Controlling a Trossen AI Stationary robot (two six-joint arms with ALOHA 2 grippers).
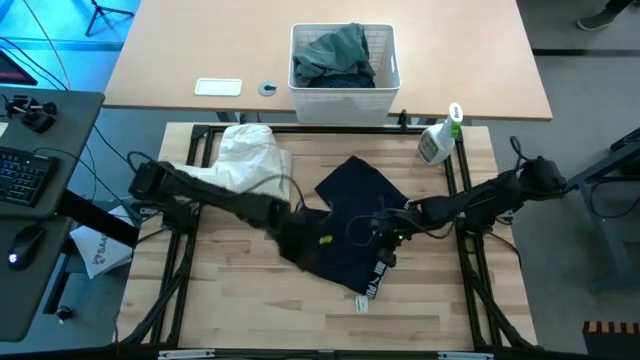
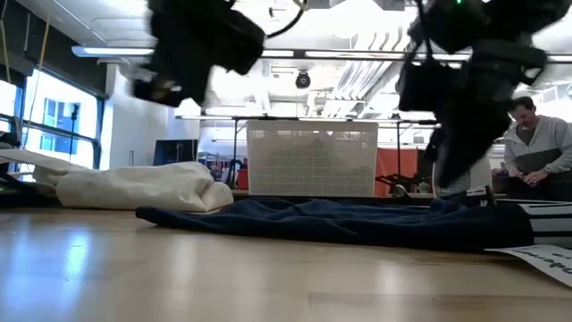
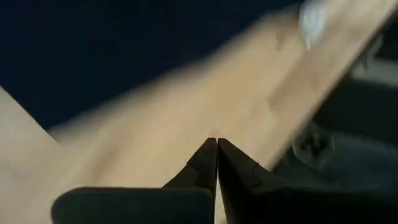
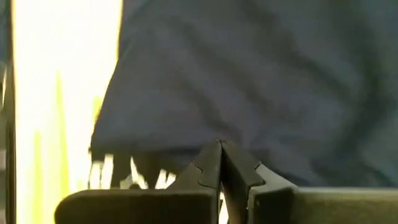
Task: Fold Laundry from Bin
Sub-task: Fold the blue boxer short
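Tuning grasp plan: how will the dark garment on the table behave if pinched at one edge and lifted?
The dark garment lies flat and rumpled, so it will likely drape and sag, not hold shape. It looks thin, probably light. On the smooth table, a push would likely bunch it rather than slide it whole.

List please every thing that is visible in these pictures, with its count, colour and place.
dark garment: one, navy-black with white lettering at one end, spread on the middle of the wooden table.
white cloth: one, white, bunched on the table's far-left part.
bin: one, white lattice, on the desk beyond the table.
laundry in bin: a pile, grey-green over dark blue, inside the bin.
spray bottle: one, white with green top, table's far-right corner.
wooden table: one, light wood.
keyboard: one, black, on the side desk at left.
person: one, grey top, in the room behind.
left pincer: shut, empty, above bare wood beside the dark garment.
right pincer: shut, over the dark garment.
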